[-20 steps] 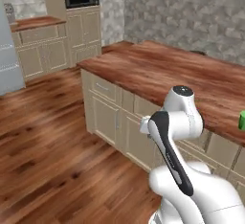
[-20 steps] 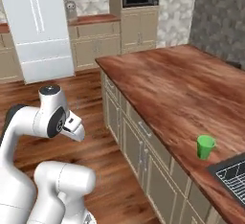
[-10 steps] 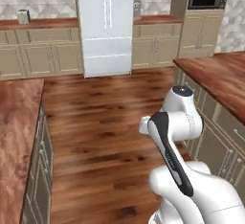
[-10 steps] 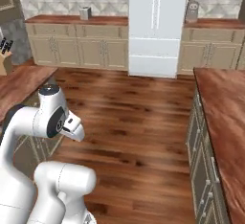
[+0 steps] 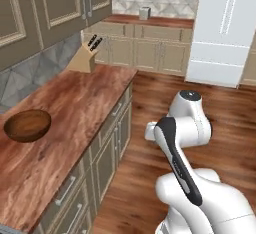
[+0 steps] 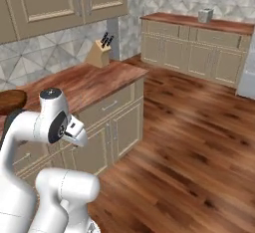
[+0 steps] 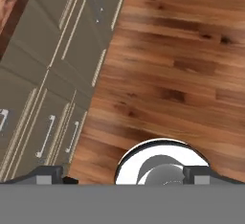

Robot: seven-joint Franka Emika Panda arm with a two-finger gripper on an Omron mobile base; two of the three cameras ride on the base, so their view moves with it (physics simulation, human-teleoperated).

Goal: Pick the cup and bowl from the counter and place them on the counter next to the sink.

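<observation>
One bowl [image 5: 27, 125] on glossy counter [image 5: 75, 108], knife block [image 5: 83, 58] at far end; pincer [image 7: 124, 173] jaws apart, over wood floor [image 7: 191, 65].

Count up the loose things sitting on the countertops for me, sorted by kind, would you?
Brown wooden bowl: 1
Knife block with dark-handled knives: 1
Small grey canister on the far counter: 1
Total: 3
</observation>
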